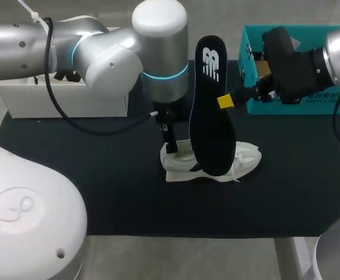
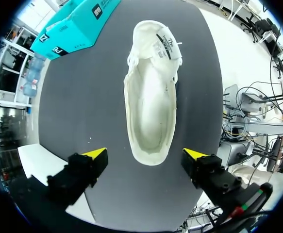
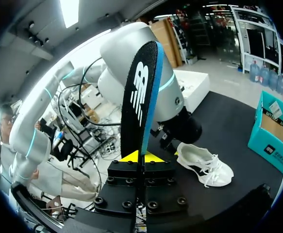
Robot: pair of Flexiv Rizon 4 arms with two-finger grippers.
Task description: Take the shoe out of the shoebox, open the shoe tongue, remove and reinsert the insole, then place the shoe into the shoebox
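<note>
The right arm came in from the right, and the right fingers were pinched narrowly on the black insole, gripping it at one long edge about midway along its length. The insole stood nearly upright above the white shoe, its lower end well clear of the shoe's opening. In the right wrist view the insole rose from between the right fingers, with the shoe lying on the dark counter ahead and the teal shoebox further off beside it.

The left arm reached in from the left and hung just over the heel end of the shoe, with the left fingers pointing down. In the left wrist view the left fingers were spread wide, one on each side of the heel, and neither touched the shoe. The shoe lay with its opening facing up and its tongue at the far end. The shoebox sat beyond the toe, off to one side.

On the counter the shoe lay near the middle, the shoebox at the far right, and a white box at the far left.
</note>
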